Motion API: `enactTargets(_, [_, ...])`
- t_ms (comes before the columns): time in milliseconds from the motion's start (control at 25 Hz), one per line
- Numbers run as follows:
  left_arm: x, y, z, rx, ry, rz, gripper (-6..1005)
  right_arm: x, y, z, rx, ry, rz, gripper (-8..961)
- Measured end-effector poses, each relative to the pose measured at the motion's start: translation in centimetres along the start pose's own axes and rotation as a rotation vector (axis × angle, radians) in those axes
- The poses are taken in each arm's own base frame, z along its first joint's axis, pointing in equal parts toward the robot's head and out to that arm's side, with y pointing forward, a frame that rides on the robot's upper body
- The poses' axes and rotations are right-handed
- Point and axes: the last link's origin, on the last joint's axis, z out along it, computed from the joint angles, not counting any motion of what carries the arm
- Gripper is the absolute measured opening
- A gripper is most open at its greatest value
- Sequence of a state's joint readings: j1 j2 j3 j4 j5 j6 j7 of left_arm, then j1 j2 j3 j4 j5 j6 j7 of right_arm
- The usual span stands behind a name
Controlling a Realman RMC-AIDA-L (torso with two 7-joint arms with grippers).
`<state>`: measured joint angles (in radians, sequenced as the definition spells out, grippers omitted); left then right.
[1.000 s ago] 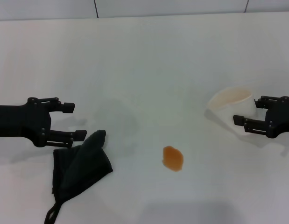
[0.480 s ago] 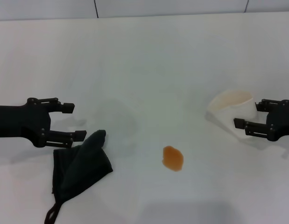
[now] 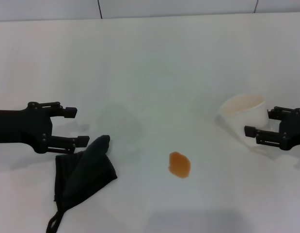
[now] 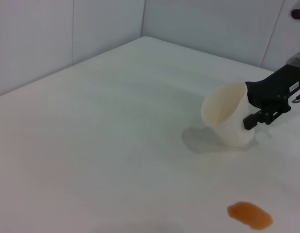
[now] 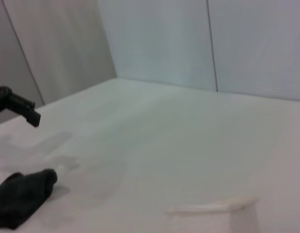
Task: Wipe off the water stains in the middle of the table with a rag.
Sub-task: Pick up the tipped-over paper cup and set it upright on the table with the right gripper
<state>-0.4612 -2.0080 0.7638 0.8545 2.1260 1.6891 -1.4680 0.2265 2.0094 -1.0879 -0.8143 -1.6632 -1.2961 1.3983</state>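
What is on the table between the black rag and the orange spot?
Nothing. In the head view, only bare white table lies between the rag and the water stains.

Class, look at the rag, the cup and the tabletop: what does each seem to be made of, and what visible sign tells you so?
The rag: soft black cloth, matte; it slumps in folds, and a thin loop trails from one corner.
The cup: probably thin white paper or plastic; it has a thin rim and a faint orange tint inside.
The table: smooth white hard surface, perhaps laminate; the orange blot sits on it as an unabsorbed pool.
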Motion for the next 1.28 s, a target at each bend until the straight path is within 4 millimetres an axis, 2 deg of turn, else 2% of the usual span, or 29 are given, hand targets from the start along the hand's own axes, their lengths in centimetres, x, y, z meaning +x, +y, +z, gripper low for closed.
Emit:
enactTargets(240, [0.2,-0.1,0.1,-0.003,0.001,0.006,885,0.4,0.2,-1.2,0.001,-0.051,0.016,676])
enactTargets(480, [0.3,-0.1,0.0,-0.004,0.000,0.010,885,0.7,0.4,-1.4,0.000,-0.066,0.014,677])
enactTargets(960, [0.3,-0.1,0.1,-0.005,0.000,0.008,885,0.5,0.4,-0.5,-0.016,-0.062,-0.001,678])
enactTargets(1280, [0.3,-0.1,0.2,-0.006,-0.004,0.010,885,-0.3,0.3,0.9,-0.032,-0.086,-0.014,677])
